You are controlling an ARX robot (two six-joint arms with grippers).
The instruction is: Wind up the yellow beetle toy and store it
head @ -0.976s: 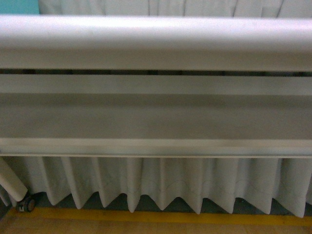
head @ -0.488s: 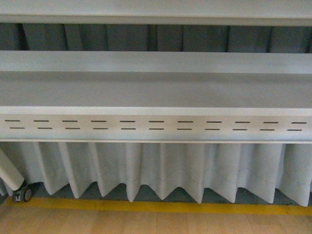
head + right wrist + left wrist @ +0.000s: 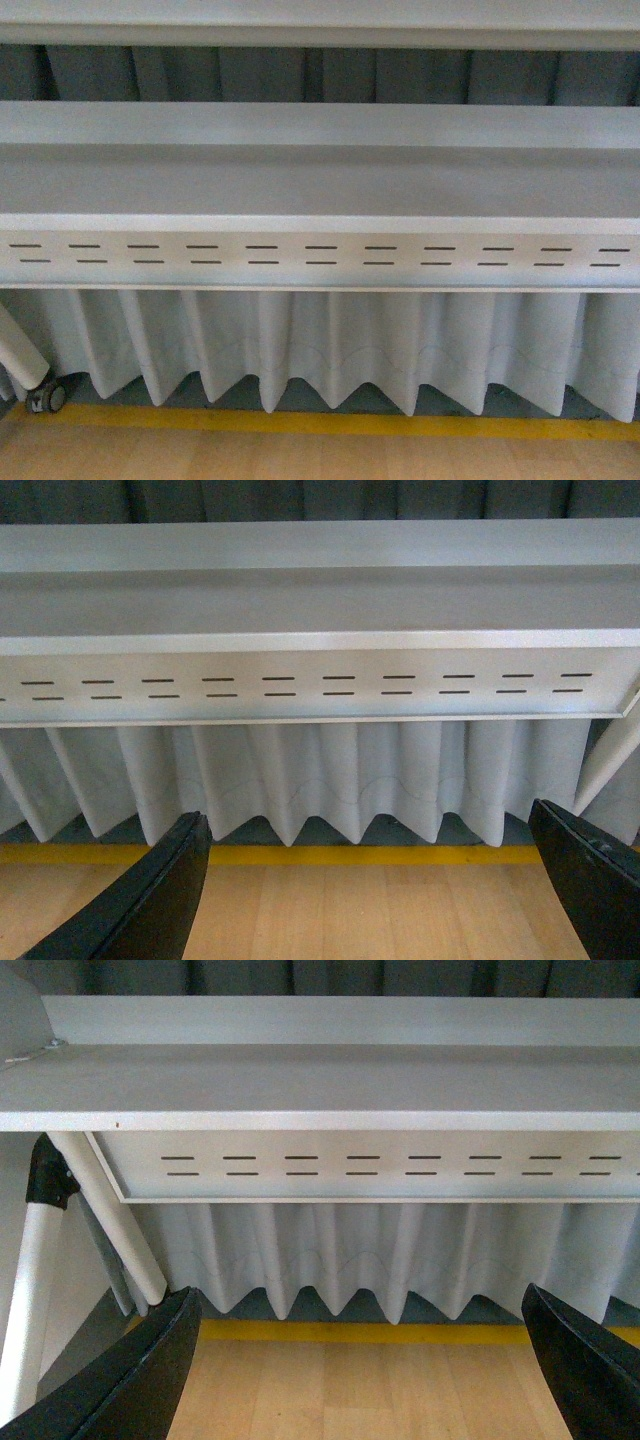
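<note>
Our left pincer (image 3: 360,1360) and right pincer (image 3: 365,880) both gape wide, holding nothing, above the wooden floor (image 3: 330,910). Beyond them stands a grey desk (image 3: 320,190) with a pleated curtain (image 3: 330,350) below. We cannot see the toy car.

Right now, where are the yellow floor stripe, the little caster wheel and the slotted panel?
yellow floor stripe (image 3: 330,424): front view, mid-length.
caster wheel (image 3: 48,398): front view, wheel face.
slotted panel (image 3: 320,260): front view, centre, between slot rows.

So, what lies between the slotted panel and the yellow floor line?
In the front view, only the pleated white curtain hangs between the slotted panel and the yellow floor line.
</note>
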